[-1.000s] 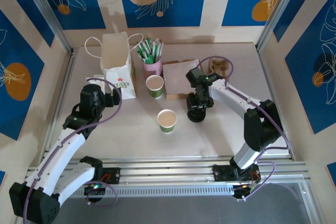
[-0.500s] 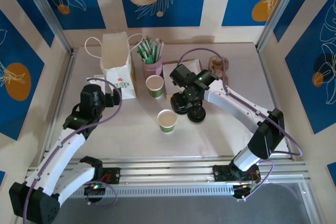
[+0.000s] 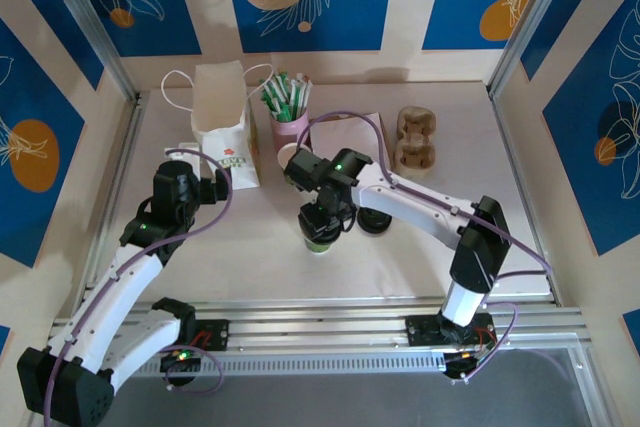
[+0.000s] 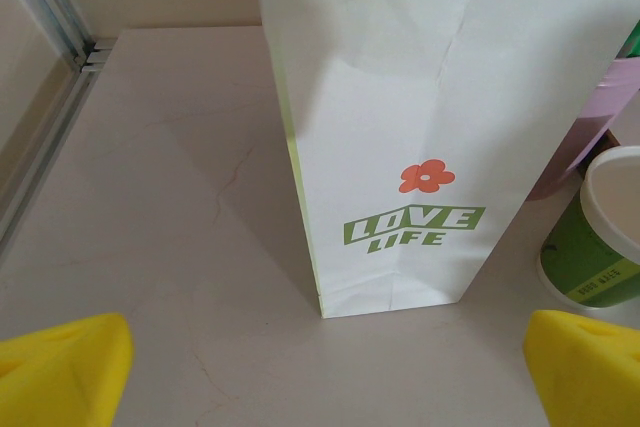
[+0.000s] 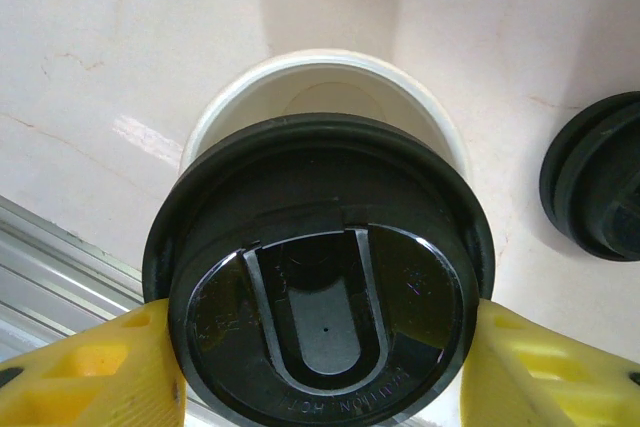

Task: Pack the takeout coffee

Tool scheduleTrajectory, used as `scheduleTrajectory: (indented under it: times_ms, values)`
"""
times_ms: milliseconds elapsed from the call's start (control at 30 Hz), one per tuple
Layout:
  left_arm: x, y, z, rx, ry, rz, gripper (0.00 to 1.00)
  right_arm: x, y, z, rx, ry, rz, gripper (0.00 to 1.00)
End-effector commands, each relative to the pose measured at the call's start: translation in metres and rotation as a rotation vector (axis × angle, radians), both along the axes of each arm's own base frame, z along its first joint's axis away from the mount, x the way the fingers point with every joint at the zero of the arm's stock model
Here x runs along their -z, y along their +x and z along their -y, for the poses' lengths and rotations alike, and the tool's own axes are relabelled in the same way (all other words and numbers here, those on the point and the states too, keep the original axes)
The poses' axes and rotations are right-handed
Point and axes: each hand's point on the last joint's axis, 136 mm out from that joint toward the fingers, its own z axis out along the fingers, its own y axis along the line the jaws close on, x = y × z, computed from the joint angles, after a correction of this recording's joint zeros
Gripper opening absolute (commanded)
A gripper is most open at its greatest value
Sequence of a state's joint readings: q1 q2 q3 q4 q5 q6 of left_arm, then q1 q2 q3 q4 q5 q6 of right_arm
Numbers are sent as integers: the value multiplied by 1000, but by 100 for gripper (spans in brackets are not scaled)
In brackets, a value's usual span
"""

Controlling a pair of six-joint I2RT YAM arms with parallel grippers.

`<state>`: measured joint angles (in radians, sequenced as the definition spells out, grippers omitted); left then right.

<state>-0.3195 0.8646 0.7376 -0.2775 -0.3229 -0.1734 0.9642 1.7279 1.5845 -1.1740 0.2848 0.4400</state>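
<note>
My right gripper is shut on a round black lid, its yellow fingers pressing on both sides of the rim. The lid hangs just above the open takeout coffee cup, which is white with a green lower body; I cannot tell whether they touch. A second, identical cup stands uncovered beside the white paper bag. My left gripper is open and empty, high over the table in front of the bag.
Another black lid lies just right of the near cup. A pink cup of green-and-white sticks stands right of the bag. A cardboard cup carrier rests at the back right. Panel walls close in three sides.
My right gripper has carried the black lid leftward from the spot by the other lid to above the near cup. The left arm has stayed still.
</note>
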Motion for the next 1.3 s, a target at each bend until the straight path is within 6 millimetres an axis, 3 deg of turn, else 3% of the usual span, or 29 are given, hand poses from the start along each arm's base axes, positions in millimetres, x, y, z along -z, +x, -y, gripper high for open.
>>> scheduleTrajectory:
  times_ms: [0,600,800,1100,1267]
  values:
    - [-4,-3,3,19,8,16,100,-7,-2,-5,-1,-10,0,53]
    - [-6,-4,3,21,8,23,100,3,11,-9,-3,-70,27,53]
    - [-6,-4,3,20,11,26,100,-20,15,-8,32,0,73,53]
    - [-5,-4,3,23,12,20,100,-12,18,0,19,-89,92,54]
    - [-6,-4,3,21,13,22,100,-24,20,-1,25,-69,116,54]
